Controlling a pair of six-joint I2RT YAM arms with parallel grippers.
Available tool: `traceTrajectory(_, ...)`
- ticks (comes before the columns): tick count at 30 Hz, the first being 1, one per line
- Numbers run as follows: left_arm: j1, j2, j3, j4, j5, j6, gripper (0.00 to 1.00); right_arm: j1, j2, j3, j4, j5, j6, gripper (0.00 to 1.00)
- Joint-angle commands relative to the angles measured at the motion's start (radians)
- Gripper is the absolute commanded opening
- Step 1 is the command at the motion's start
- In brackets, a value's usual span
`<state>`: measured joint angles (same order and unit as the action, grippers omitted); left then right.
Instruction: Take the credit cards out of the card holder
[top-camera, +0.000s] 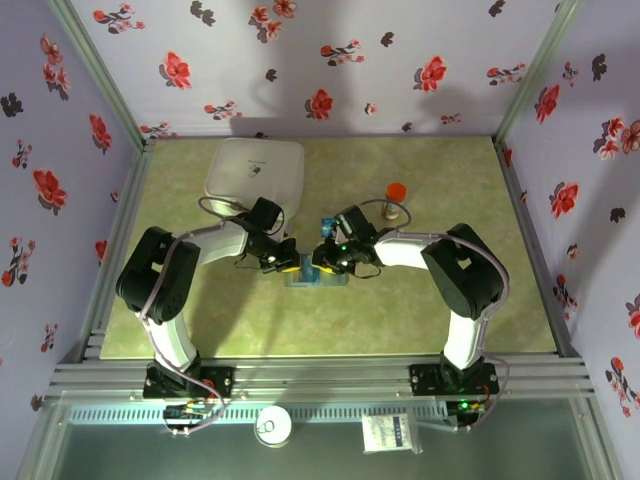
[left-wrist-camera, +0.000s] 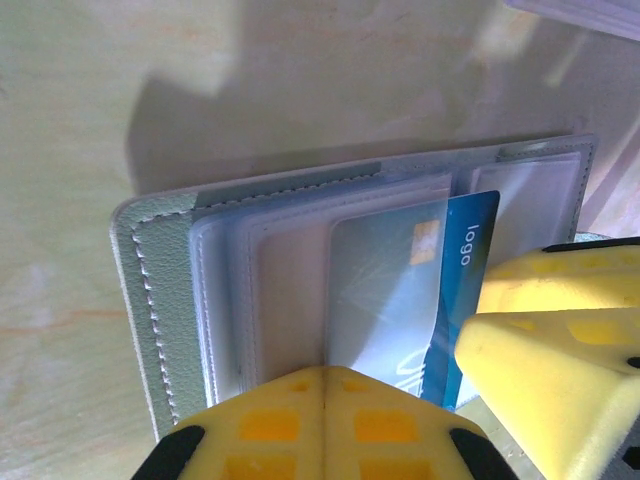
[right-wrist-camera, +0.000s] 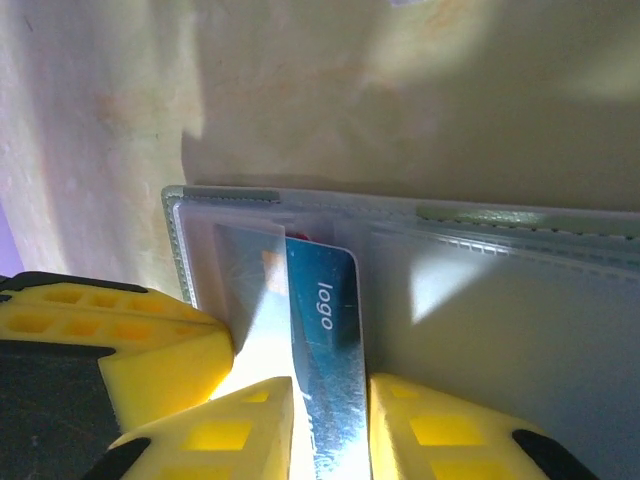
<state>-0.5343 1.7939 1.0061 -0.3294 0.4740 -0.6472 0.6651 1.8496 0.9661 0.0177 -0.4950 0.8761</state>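
The grey-blue card holder (top-camera: 330, 280) lies open on the table between both arms, its clear sleeves (left-wrist-camera: 290, 290) facing up. A blue credit card (right-wrist-camera: 325, 310) marked "logo" sticks partway out of a sleeve, and a sliver of a red card (right-wrist-camera: 300, 237) shows behind it. My right gripper (right-wrist-camera: 330, 425) is closing on the blue card's (left-wrist-camera: 465, 270) free end. My left gripper (left-wrist-camera: 325, 400) is shut with nothing between its fingers, and its tips rest on the holder's (left-wrist-camera: 165, 300) sleeves next to the card. In the top view the left gripper (top-camera: 285, 262) and the right gripper (top-camera: 318, 262) almost touch.
A large white box (top-camera: 255, 170) sits at the back left of the green tabletop. A small bottle with an orange-red cap stands behind the right gripper. Floral walls enclose the table on three sides.
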Motion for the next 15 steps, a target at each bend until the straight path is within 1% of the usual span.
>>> traceTrajectory(1, -0.005, 0.010, -0.011, -0.018, -0.032, 0.000, 0.00, -0.005, -0.024, -0.016, 0.041, -0.031, 0.027, 0.25)
traceTrajectory(4, -0.006, 0.013, -0.008, -0.022, -0.027, -0.003, 0.00, -0.005, -0.020, -0.027, 0.079, -0.041, 0.041, 0.21)
traceTrajectory(7, -0.005, 0.004, -0.011, -0.018, -0.028, -0.005, 0.00, -0.005, -0.006, -0.024, 0.088, -0.062, 0.043, 0.19)
traceTrajectory(15, -0.003, -0.001, -0.006, -0.047, -0.038, 0.007, 0.00, -0.013, -0.036, -0.047, 0.029, -0.002, 0.012, 0.14)
